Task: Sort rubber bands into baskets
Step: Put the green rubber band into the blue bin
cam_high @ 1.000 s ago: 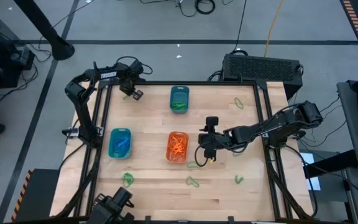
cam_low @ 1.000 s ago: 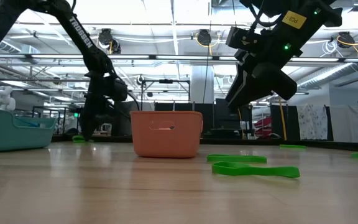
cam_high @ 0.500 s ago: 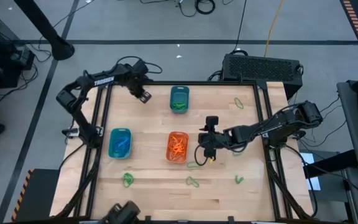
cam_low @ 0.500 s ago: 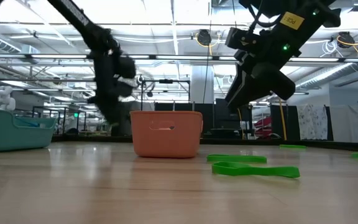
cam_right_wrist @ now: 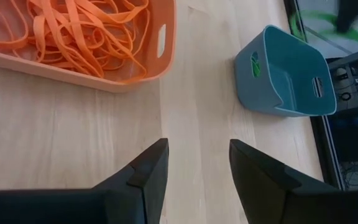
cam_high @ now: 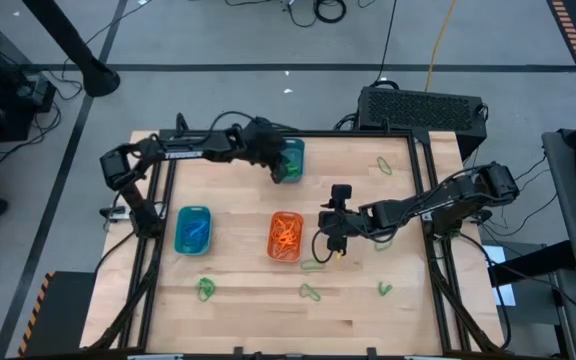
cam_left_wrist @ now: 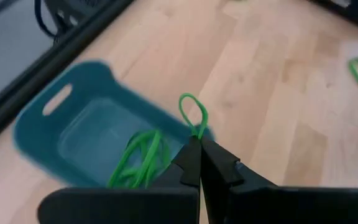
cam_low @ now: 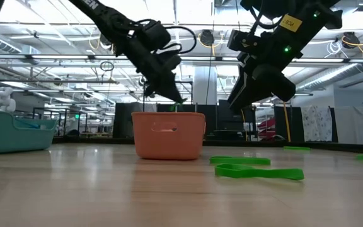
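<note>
Industrial robotics lab: high truss ceiling, floor cables, framed wooden table.

You see a pale wood-grain table framed in black. The dark teal basket holds green rubber bands; the orange basket holds orange bands; the turquoise-blue basket holds blue bands. Loose green bands lie on the wood. Both arms are black.

A pale wooden surface with a black frame around its edge stands on a grey floor. Just beyond the surface's far right corner sits a black perforated box. Black cables lie coiled on the floor well beyond the surface, and a yellow cable runs toward the box.
</note>
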